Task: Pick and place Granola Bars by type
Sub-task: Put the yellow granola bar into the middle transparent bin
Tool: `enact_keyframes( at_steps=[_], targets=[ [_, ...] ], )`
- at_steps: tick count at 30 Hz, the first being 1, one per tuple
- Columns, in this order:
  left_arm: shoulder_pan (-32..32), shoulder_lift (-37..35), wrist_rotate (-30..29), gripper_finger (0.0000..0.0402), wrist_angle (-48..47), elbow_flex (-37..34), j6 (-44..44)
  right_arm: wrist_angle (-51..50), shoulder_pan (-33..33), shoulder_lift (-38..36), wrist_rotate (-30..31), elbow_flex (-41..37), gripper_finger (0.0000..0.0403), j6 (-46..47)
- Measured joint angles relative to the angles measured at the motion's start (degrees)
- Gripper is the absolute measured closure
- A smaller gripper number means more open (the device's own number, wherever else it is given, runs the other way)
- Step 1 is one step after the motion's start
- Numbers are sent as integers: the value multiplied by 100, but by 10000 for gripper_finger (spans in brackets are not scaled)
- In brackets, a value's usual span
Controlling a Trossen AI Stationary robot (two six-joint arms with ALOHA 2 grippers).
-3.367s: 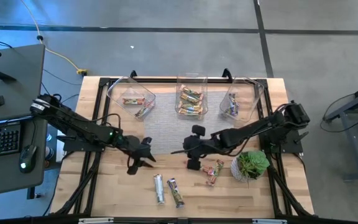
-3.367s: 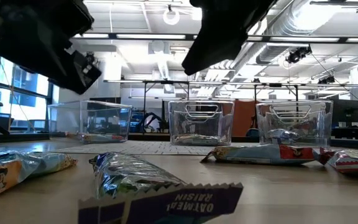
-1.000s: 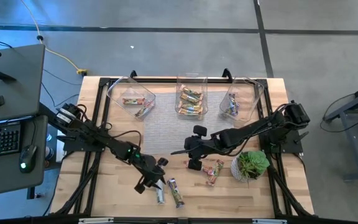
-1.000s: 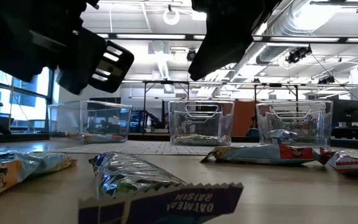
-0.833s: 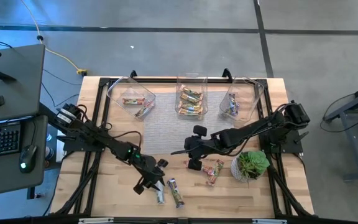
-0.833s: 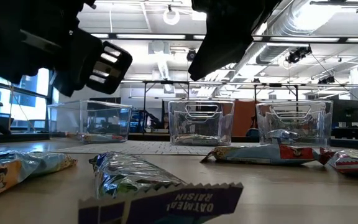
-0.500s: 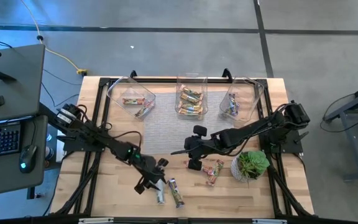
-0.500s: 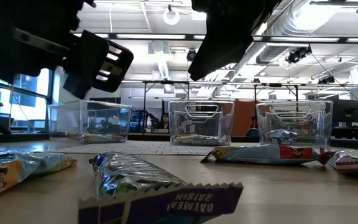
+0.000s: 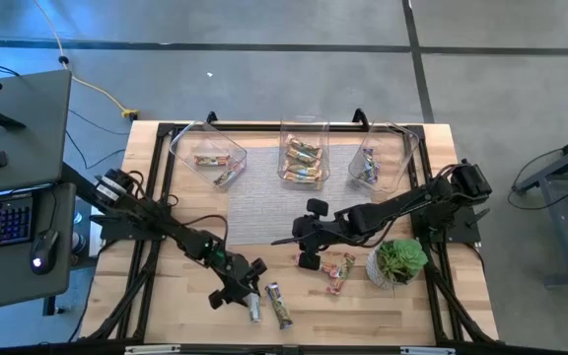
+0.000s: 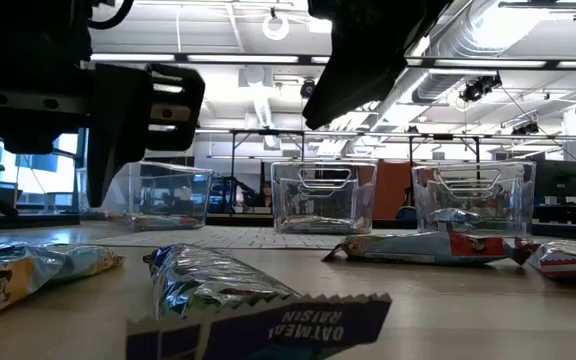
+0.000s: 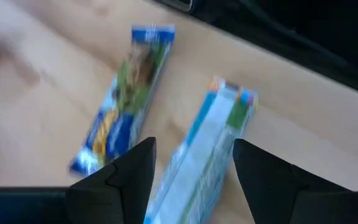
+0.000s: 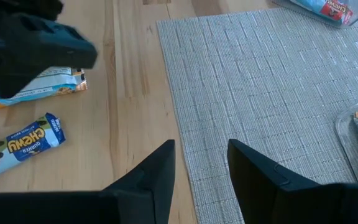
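Observation:
Two granola bars lie flat on the wood near the table's front edge: a white-silver one (image 9: 252, 308) (image 11: 207, 146) and a blue-yellow one (image 9: 280, 308) (image 11: 122, 109). My left gripper (image 9: 244, 286) (image 11: 191, 180) is open just above the white-silver bar, one finger on each side of its end. My right gripper (image 9: 289, 240) (image 12: 201, 168) is open and holds nothing, hanging over the grey mat (image 12: 260, 81). More bars (image 9: 338, 268) lie to its right.
Three clear bins (image 9: 208, 153) (image 9: 302, 158) (image 9: 378, 158) with bars inside stand along the far edge. A small potted plant (image 9: 397, 261) sits at the right, beside the loose bars. The low view shows bars in the foreground (image 10: 258, 300) (image 10: 428, 245).
My left gripper has rolled about the line it points along and now stands with both fingers astride the white-silver bar. The bars lie where they were, and my right arm has kept still.

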Motion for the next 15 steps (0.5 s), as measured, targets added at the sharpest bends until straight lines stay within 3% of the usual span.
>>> enact_keyframes(
  at_steps=[15],
  targets=[
    [-1, 597, -10, 191, 142, 31, 67, 33, 0, -2, 0, 0, 272, 0]
  ],
)
